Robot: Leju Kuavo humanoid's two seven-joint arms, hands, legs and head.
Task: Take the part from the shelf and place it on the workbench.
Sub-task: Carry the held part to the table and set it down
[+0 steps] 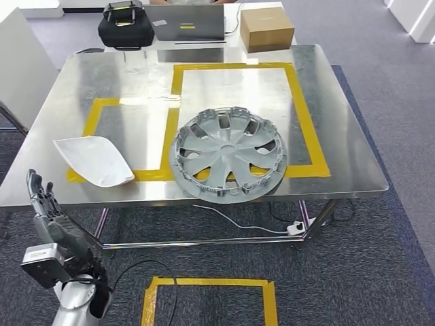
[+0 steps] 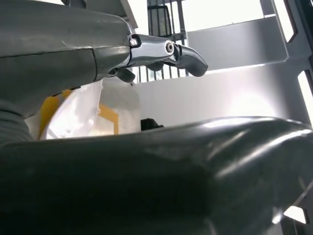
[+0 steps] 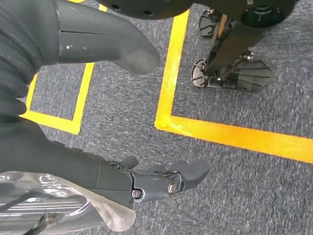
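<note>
A silver wheel cover [image 1: 228, 151] lies flat on the steel workbench [image 1: 338, 122], overlapping the yellow tape outline near the front edge. A white curved shell part [image 1: 95, 159] lies on the bench's front left, across the corner of the smaller taped outline. My left hand [image 1: 49, 210] is raised below and in front of the bench's left corner, fingers apart and pointing up, holding nothing. In the left wrist view the white part [image 2: 74, 115] shows between the thumb and the fingers [image 2: 166, 51]. My right hand [image 3: 55, 161] hangs over grey carpet with fingers apart and nothing in them.
A black bag [image 1: 126, 26], a laptop [image 1: 187, 24] and a cardboard box [image 1: 266, 28] sit beyond the bench's far edge. A yellow taped square [image 1: 210, 299] marks the carpet in front. A cable and power strip [image 1: 300, 227] lie under the bench.
</note>
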